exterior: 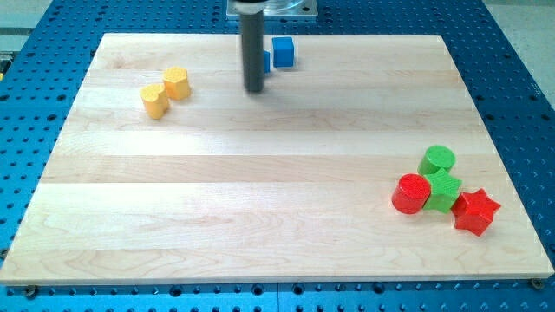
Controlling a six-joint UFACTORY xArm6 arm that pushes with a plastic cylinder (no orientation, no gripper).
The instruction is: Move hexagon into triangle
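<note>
Two yellow blocks lie at the upper left of the wooden board (277, 260). The upper one (177, 82) looks hexagonal. The lower one (155, 101) touches it, and it looks heart-shaped. A blue block (283, 52) that looks like a cube sits near the top edge. Another blue piece (266, 60) to its left is mostly hidden behind my rod, so I cannot make out its shape. My tip (253, 89) rests on the board below and left of the blue blocks, about 90 px to the right of the yellow hexagon and touching no block.
A cluster sits at the lower right: a green cylinder (438, 159), a green block (444, 191), a red cylinder (411, 193) and a red star (476, 211). A blue perforated table (520, 78) surrounds the board.
</note>
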